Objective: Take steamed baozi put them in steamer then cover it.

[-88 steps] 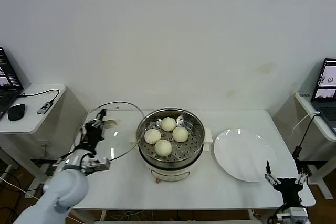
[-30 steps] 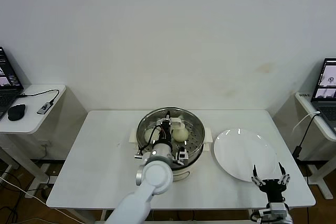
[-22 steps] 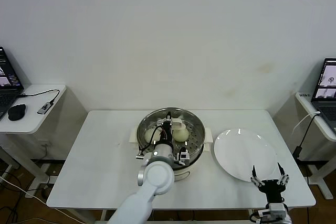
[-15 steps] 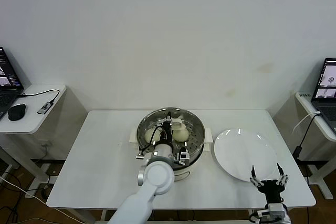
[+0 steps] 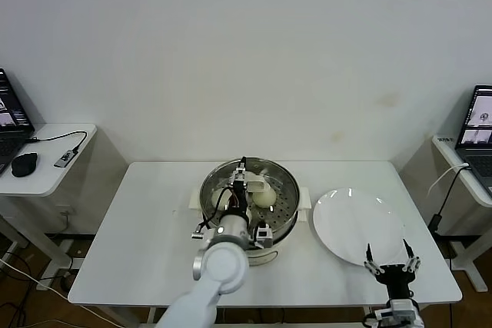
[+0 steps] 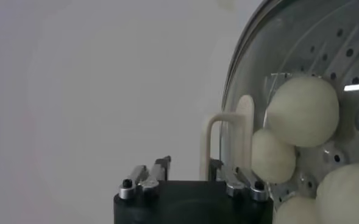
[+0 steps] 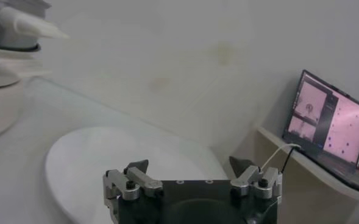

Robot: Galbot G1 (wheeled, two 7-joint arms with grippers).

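Letting go of the lid (image 5: 247, 190), I have my left hand (image 5: 244, 177) directly over the steamer (image 5: 286, 219) at the middle of the tabletop (image 5: 146, 228), the lid's cream handle (image 6: 225, 143) standing between my spread fingers. The wrist view shows that handle upright in the gap, one finger (image 6: 147, 181) clear on one side and the other finger close beside it; I cannot tell whether that one touches. I judge the grip is off, so I hold nothing. Beneath the glass, the buns (image 6: 302, 111) sit together on the steamer's holed floor, so the filling looks done and the covering nearly so.

To finish well, I should draw the left hand back level, out of the handle, before lifting, since a finger catching the handle could tip or slide the lid off its seat. The metal rim seems to rest on the basket edge, though the near side is hidden by my own arm, so I would check the seating once clear.

My right hand (image 5: 390, 265) waits at the tabletop's near edge, fingers wide apart and empty, just beside the white plate (image 5: 355, 224).
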